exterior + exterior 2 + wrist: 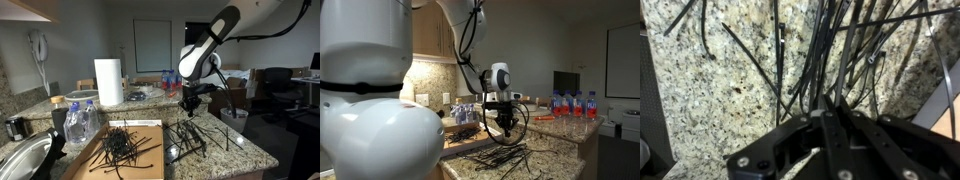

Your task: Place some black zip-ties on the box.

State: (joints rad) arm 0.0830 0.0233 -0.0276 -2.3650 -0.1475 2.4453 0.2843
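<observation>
We see a speckled grey-and-tan granite worktop (250, 150); in the wrist view its mottled stone (730, 90) fills the background. An upright white paper-towel roll (108, 82) stands toward the back. Clear plastic water bottles (80, 120) cluster near a shiny round metal basin (22, 160). A pale corded wall telephone (38, 48) hangs behind. In an exterior view we note red-labelled clear bottles (570, 104) in a row, and light wooden wall cabinets (428, 38).

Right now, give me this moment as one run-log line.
tool: shut among zip-ties | over: granite counter, beside box | box: other zip-ties lie on it
</observation>
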